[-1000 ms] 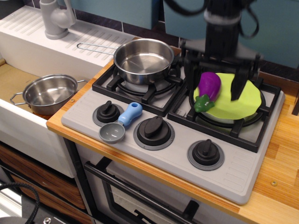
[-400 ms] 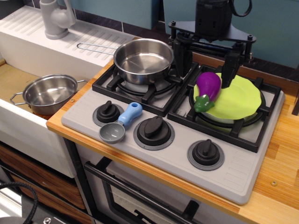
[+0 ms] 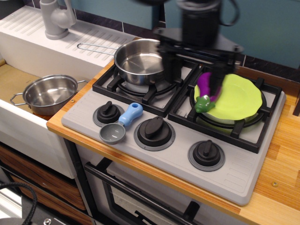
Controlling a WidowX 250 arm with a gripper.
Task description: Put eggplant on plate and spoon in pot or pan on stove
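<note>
The purple eggplant [image 3: 203, 90] lies on the left edge of the lime-green plate [image 3: 241, 96], which sits on the stove's [image 3: 234, 159] back right burner. My gripper [image 3: 193, 70] is open and empty, blurred by motion, hanging above the gap between the pan and the plate; its right finger partly hides the eggplant. The spoon [image 3: 123, 123] lies on the stove's front left, between two knobs, its blue handle pointing back right. The steel pan [image 3: 140, 60] stands empty on the back left burner, its wire handle pointing left.
A steel pot with two side handles [image 3: 49, 93] sits in the sink at the left. A grey faucet [image 3: 56, 18] stands at the back left. The wooden counter edge [image 3: 281, 154] runs along the right.
My gripper has let go of the eggplant, risen from the plate and moved left towards the pan. The eggplant stays on the plate. Spoon and pan have not moved.
</note>
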